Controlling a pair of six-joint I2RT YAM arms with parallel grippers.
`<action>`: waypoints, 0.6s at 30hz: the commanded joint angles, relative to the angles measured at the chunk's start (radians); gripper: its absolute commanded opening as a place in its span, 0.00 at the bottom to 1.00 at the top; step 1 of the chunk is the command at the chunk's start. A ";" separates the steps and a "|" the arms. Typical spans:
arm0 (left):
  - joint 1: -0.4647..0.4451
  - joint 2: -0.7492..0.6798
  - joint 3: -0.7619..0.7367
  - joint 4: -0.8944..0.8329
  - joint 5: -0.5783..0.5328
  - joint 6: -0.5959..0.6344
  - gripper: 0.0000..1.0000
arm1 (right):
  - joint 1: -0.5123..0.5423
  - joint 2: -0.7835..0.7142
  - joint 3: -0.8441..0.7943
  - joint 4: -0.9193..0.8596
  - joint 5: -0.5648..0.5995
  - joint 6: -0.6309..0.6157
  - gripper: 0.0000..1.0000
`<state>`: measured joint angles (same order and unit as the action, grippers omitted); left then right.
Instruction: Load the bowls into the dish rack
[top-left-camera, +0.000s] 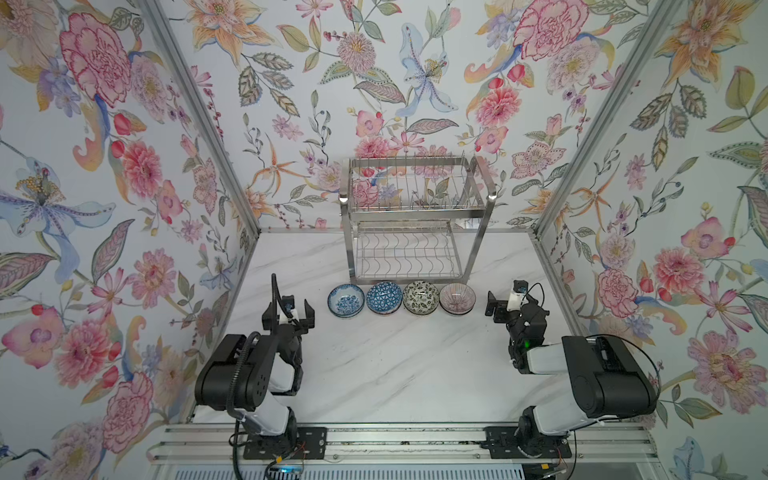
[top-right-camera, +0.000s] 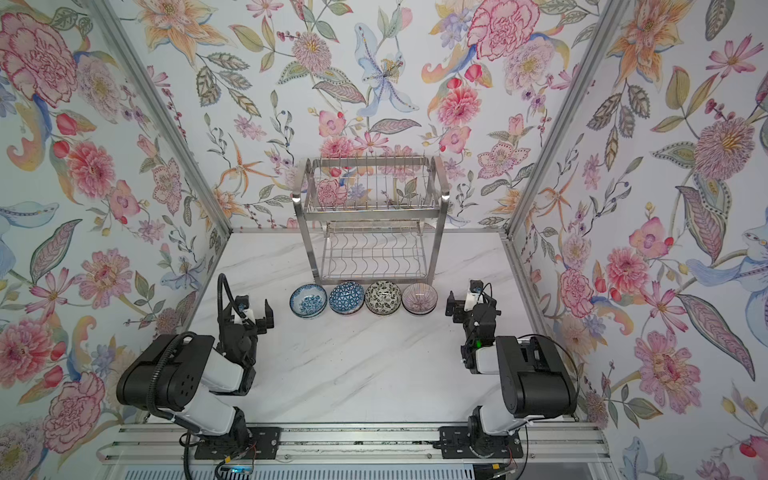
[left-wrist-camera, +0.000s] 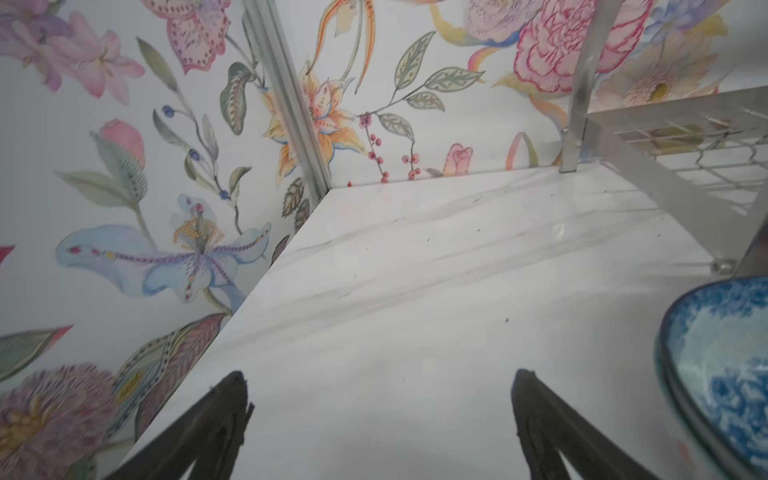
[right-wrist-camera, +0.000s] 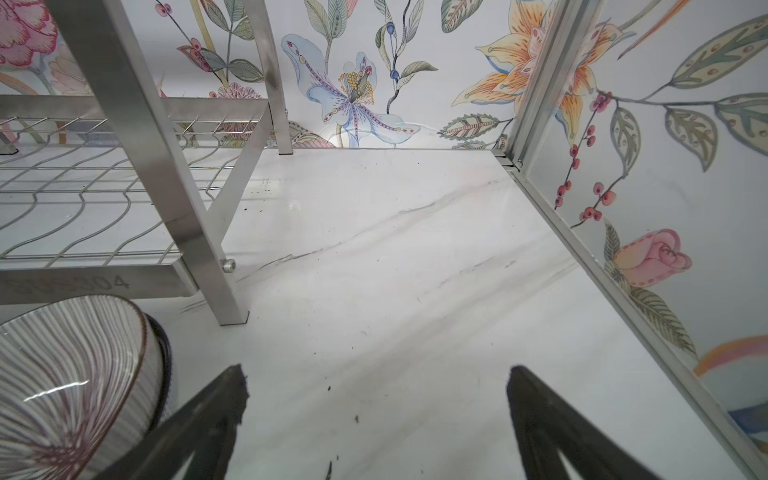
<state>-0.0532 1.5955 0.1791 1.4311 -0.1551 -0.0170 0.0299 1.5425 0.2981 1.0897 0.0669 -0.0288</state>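
Several bowls stand in a row on the marble table, just in front of the dish rack (top-left-camera: 415, 215): blue floral (top-left-camera: 345, 301), blue triangles (top-left-camera: 383, 297), black-and-white floral (top-left-camera: 421, 296) and pink radial lines (top-left-camera: 457, 298). Both rack shelves hold nothing. My left gripper (top-left-camera: 289, 307) is open just left of the blue floral bowl (left-wrist-camera: 715, 374), with only bare table between its fingers (left-wrist-camera: 232, 399). My right gripper (top-left-camera: 503, 305) is open just right of the pink-lined bowl (right-wrist-camera: 70, 374), which rests on a darker bowl. It holds nothing either.
Floral-papered walls close in the table on the left, back and right, with metal corner posts (top-left-camera: 208, 124). A rack leg (right-wrist-camera: 216, 257) stands close to the right gripper. The arm bases sit on a rail (top-left-camera: 395, 444) along the front edge.
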 joint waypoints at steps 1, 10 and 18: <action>-0.004 -0.003 -0.102 0.215 0.065 0.020 0.99 | -0.005 0.005 -0.002 0.007 -0.006 -0.002 0.99; 0.013 -0.023 0.011 -0.025 0.200 0.041 0.99 | -0.006 0.005 0.000 0.005 -0.009 -0.001 0.99; 0.039 -0.018 0.022 -0.018 0.234 0.018 0.99 | -0.008 0.005 0.001 0.004 -0.015 0.000 0.99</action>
<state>-0.0216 1.5837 0.1909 1.4128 0.0479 0.0078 0.0280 1.5425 0.2981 1.0893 0.0597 -0.0288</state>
